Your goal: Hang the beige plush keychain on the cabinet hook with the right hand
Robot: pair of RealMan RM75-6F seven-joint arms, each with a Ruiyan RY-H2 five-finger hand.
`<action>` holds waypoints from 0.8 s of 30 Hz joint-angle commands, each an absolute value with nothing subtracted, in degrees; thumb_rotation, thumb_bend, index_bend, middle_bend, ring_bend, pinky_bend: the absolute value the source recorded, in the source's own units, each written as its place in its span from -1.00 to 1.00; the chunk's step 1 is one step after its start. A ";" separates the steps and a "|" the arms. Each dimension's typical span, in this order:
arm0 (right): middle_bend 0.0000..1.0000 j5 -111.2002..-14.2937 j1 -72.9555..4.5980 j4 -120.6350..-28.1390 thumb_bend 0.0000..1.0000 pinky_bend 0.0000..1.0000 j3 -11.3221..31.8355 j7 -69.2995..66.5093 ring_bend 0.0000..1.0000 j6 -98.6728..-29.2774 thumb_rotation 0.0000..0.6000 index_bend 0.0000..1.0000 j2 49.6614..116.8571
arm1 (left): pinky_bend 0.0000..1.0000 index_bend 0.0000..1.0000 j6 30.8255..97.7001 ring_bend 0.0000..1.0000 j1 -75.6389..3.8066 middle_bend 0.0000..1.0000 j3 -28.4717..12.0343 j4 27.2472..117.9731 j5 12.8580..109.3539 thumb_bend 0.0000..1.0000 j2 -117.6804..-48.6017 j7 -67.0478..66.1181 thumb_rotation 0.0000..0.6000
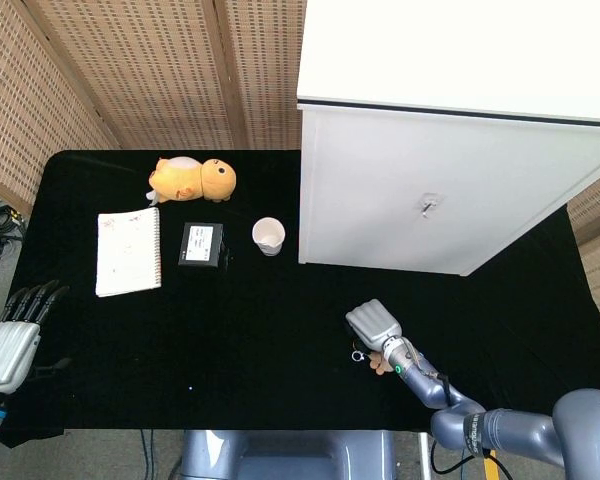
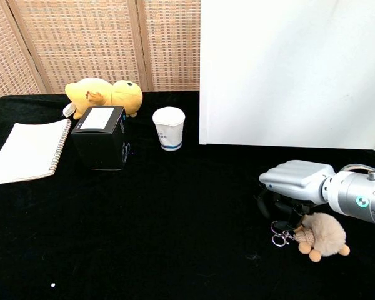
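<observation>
On the black table [image 1: 280, 340], the white cabinet [image 1: 420, 190] fills the far right, and its small hook [image 1: 427, 206] sits on the front face with nothing hanging from it, so the hanging itself is not yet done. Near the front right edge of the table, the right hand [image 2: 297, 184] is lowered palm-down over the ring end of the beige plush keychain [image 2: 322, 234], which lies flat on the cloth; its dark fingers [image 2: 281, 206] curl down at the metal ring [image 2: 279, 237], but whether they have it pinched cannot be told. Grasping, lifting and carrying to the hook appear to remain. Bare cloth lies between the hand and the cabinet front, while the paper cup [image 2: 169, 127], black box [image 2: 100, 137], notebook [image 2: 28, 150] and yellow plush toy [image 2: 106, 95] stand well apart to the left. At the table's front left corner, the left hand [image 1: 10, 340] rests with fingers straight, holding nothing.
</observation>
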State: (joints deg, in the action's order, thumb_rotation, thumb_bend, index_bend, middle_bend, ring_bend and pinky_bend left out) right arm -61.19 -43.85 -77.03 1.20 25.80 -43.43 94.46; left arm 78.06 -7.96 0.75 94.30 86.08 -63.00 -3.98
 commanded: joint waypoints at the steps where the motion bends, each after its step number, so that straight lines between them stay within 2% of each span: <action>1: 0.74 -61.40 -43.82 -76.50 0.04 1.00 1.01 25.67 0.62 -43.33 1.00 0.07 94.83 | -1.00 -1.00 78.11 -1.00 -7.95 -1.00 0.74 94.32 86.06 -1.00 -62.97 -3.93 1.00; 9: 0.74 -62.34 -43.79 -74.83 0.05 1.00 0.85 25.57 0.62 -43.61 1.00 0.07 95.72 | -1.00 -1.00 78.20 -1.00 -7.94 -1.00 0.78 94.25 86.12 -1.00 -62.82 -3.51 1.00; 13: 0.75 -62.47 -43.78 -74.39 0.17 1.00 0.94 25.43 0.62 -43.57 1.00 0.08 95.80 | -1.00 -1.00 78.24 -1.00 -7.94 -1.00 0.80 94.27 86.16 -1.00 -62.80 -3.48 1.00; 18: 0.76 -62.98 -43.73 -74.57 0.28 1.00 0.93 24.81 0.63 -43.33 1.00 0.22 95.53 | -1.00 -1.00 78.28 -1.00 -7.93 -1.00 0.86 94.31 86.25 -1.00 -62.80 -3.47 1.00; 24: 0.77 -64.43 -43.46 -75.19 0.30 1.00 1.01 23.21 0.64 -43.58 1.00 0.32 95.04 | -1.00 -1.00 78.36 -1.00 -7.91 -1.00 0.92 94.37 86.32 -1.00 -62.81 -3.55 1.00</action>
State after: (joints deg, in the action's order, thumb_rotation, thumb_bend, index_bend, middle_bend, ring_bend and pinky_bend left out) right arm -64.18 -43.54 -75.03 0.97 23.47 -43.48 95.16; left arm 78.36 -7.91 0.92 94.37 86.33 -62.81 -3.55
